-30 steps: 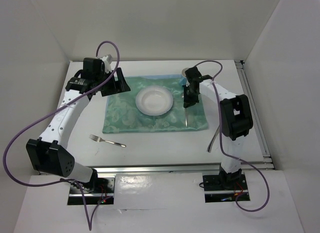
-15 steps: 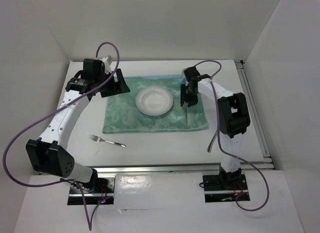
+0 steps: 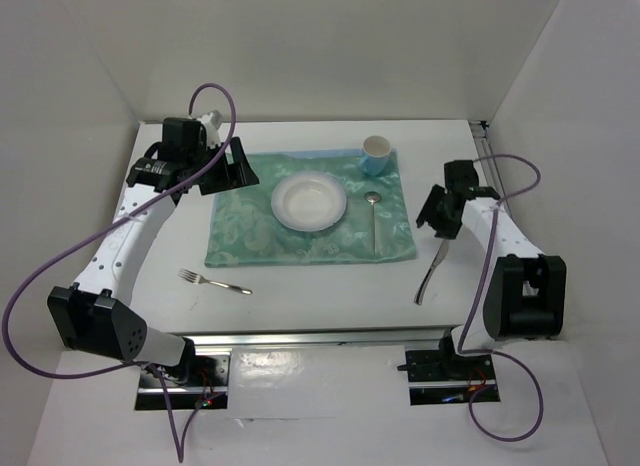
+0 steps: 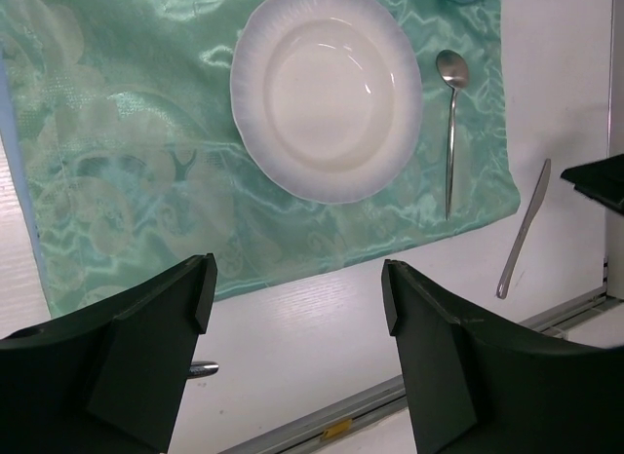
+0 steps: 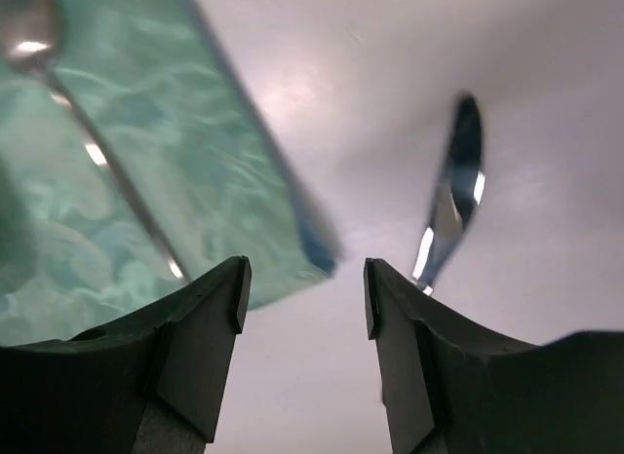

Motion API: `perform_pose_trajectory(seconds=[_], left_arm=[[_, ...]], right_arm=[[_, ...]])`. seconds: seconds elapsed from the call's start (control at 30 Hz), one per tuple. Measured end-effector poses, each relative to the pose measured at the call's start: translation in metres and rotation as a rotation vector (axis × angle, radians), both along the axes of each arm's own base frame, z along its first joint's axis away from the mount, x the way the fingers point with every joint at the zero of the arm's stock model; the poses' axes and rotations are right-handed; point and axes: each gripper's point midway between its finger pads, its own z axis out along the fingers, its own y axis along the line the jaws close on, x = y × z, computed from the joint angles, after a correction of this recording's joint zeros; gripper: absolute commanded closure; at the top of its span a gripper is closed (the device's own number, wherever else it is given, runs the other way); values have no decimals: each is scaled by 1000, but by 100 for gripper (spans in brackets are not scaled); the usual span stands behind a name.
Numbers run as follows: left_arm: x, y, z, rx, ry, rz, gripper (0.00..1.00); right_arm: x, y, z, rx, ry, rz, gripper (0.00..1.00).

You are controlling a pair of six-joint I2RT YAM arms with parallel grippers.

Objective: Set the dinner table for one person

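Here, plate (image 3: pixel 310 201) and cup (image 3: pixel 376 153) rest on mat (image 3: pixel 250 236).

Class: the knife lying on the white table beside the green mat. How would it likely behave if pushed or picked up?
The knife looks like polished metal, so probably stiff and slippery between jaws. Lying flat on the smooth table, it would likely slide rather than roll. Its thin profile probably makes lifting awkward.

No legible txt, labels, nos. or brand marks anywhere in the three views.
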Motion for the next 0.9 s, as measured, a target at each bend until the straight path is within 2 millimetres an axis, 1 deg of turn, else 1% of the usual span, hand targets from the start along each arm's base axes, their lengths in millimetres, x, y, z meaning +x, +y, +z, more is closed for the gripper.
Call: perform_pose_trajectory(seconds=[0.03, 0.07, 0.13, 0.2, 0.27, 0.3, 0.67, 0.83, 0.9], left_arm=[[-1, 0, 1, -2, -3, -1, 14], [-1, 0, 2, -3, -6, -2, 14], [-1, 0, 3, -3, -8, -3, 14], [-1, 0, 3, -4, -8, -3, 14], [-1, -1, 3, -5, -8, -4, 14], [-1, -1, 3, -5, -8, -5, 14], [-2, -2, 0, -8, -1, -11, 14], [-3, -3, -2, -14, 3, -19, 14], [-4, -4, -2, -16, 4, -21, 14]], right_arm=[[-10, -8, -8, 7, 13, -36, 38], [-23, -14, -20, 16, 45, -69, 38], [-52, -22, -45, 34, 135, -124, 38], [-75, -22, -64, 50, 210, -153, 38], [-87, -19, -71, 64, 247, -163, 38], [-89, -18, -72, 71, 252, -168, 37], [-84, -12, -75, 112, 246, -190, 37], [-94, -10, -86, 119, 285, -203, 39], [-94, -10, -86, 121, 285, -213, 39]])
